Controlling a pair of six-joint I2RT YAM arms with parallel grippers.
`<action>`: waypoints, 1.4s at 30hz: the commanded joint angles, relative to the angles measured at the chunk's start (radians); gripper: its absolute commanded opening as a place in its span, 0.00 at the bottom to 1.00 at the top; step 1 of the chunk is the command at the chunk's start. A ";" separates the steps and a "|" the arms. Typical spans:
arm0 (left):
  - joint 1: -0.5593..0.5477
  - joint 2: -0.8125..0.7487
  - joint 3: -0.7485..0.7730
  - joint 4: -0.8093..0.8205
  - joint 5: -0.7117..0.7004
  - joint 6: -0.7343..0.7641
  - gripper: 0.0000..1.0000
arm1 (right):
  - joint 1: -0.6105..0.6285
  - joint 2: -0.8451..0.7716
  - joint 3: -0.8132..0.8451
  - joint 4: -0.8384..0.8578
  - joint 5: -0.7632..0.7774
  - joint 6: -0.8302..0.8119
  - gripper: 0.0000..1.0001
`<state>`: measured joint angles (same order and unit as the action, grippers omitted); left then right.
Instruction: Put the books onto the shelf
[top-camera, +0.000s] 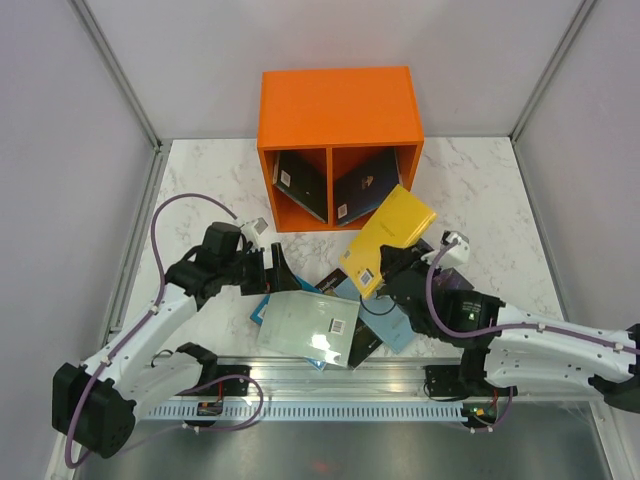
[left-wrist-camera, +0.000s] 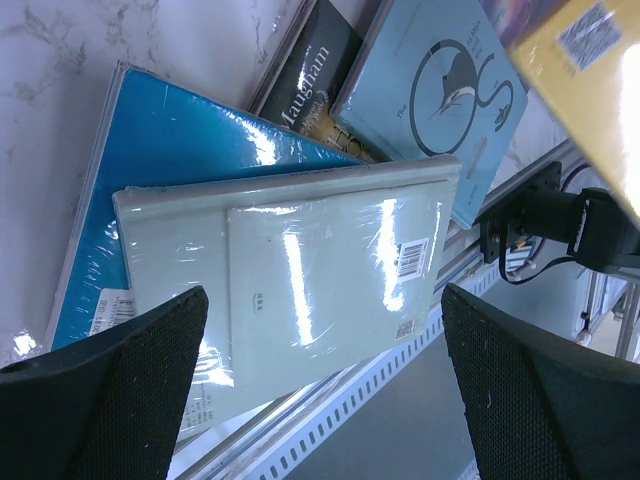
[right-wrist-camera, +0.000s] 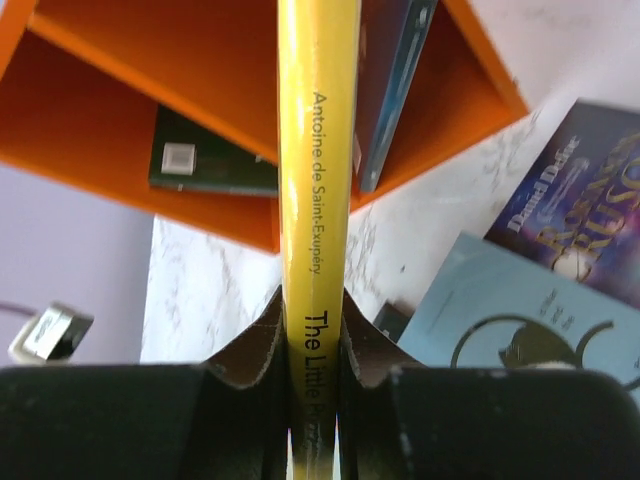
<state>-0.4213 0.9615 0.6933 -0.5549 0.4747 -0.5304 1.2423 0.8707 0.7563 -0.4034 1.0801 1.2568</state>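
Right tool (top-camera: 388, 268) is clamped narrow on a thin yellow paperback (top-camera: 392, 235), which is held raised and tilted just in front of the bright orange two-compartment box shelf (top-camera: 338, 100), outside its right opening. A dark green paperback (top-camera: 300, 183) is seen leaning in the left compartment, a dark navy paperback (top-camera: 367, 185) in the right. Left tool (left-wrist-camera: 320, 395) is spread wide, nothing gripped, poised over a pale grey-green shrink-wrapped paperback (left-wrist-camera: 300, 270) topping a loose pile of books (top-camera: 385, 330) on the white marble counter (top-camera: 200, 180).

The left fingers (left-wrist-camera: 110, 390) are held spread wide, while the right fingers (right-wrist-camera: 250, 352) are clamped on the yellow book (right-wrist-camera: 316, 150).
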 joint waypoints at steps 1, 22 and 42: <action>-0.001 -0.020 0.000 -0.010 -0.011 0.007 1.00 | -0.058 0.060 0.118 0.061 0.093 -0.077 0.00; -0.002 -0.033 -0.005 -0.011 -0.013 0.007 1.00 | -0.495 0.479 0.291 0.583 -0.218 -0.381 0.00; -0.053 -0.064 -0.012 0.012 -0.004 0.015 1.00 | -0.515 0.951 0.319 1.401 0.207 -0.845 0.00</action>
<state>-0.4591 0.9165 0.6895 -0.5709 0.4713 -0.5301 0.7380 1.7973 1.0592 0.6617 1.1076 0.5964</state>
